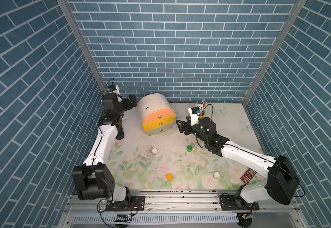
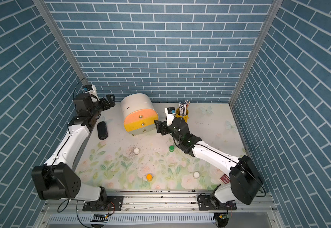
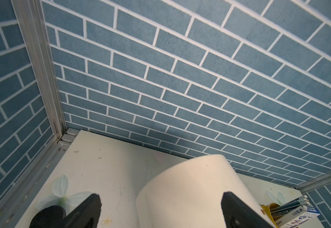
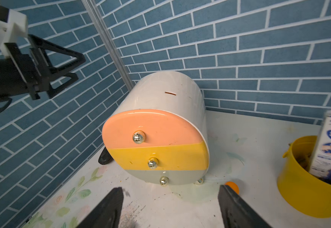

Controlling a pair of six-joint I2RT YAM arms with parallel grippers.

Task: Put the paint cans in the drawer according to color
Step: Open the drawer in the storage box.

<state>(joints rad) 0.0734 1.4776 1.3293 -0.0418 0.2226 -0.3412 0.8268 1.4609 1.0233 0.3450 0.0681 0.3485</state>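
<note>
Top views, drawer cabinet [image 1: 156, 116]: I see it at the back of the counter [image 1: 233, 122], near the rear wall. Its peach, yellow and grey fronts are all pushed in.
Top views, paint cans: I count four on the counter, upright and well apart, and a fifth, orange-lidded, mostly hidden by the right gripper. A white-lidded can [image 1: 154, 151] and a green-lidded can [image 1: 189, 148] stand in front of the cabinet. An orange-lidded can [image 1: 169, 177] and a second white-lidded can [image 1: 216, 174] stand nearer the front rail.
Top views, left gripper [image 2: 109, 101]: raised near the cabinet's left side, jaws wide, nothing in them.
Top views, right gripper [image 2: 158, 126]: just off the cabinet's lower right edge, jaws apart, empty.
Top views, other things: a yellow bucket [image 2: 183, 114] behind my right wrist, a black oblong object [image 2: 102, 130] by the left arm, and a red packet [image 1: 247, 175] near the right arm's base.
Left wrist, grip: my two fingers [image 3: 87, 209] stand far apart. The cabinet's cream body lies beyond them, untouched.
Right wrist, grip: the fingers [image 4: 109, 209] are spread and hold nothing. They face the cabinet's front, with the grey drawer's knob [image 4: 164, 181] nearest.
Right wrist, orange lid [image 4: 232, 187]: it peeks from behind one finger, on the counter between cabinet and bucket. I cannot tell more of it.
</note>
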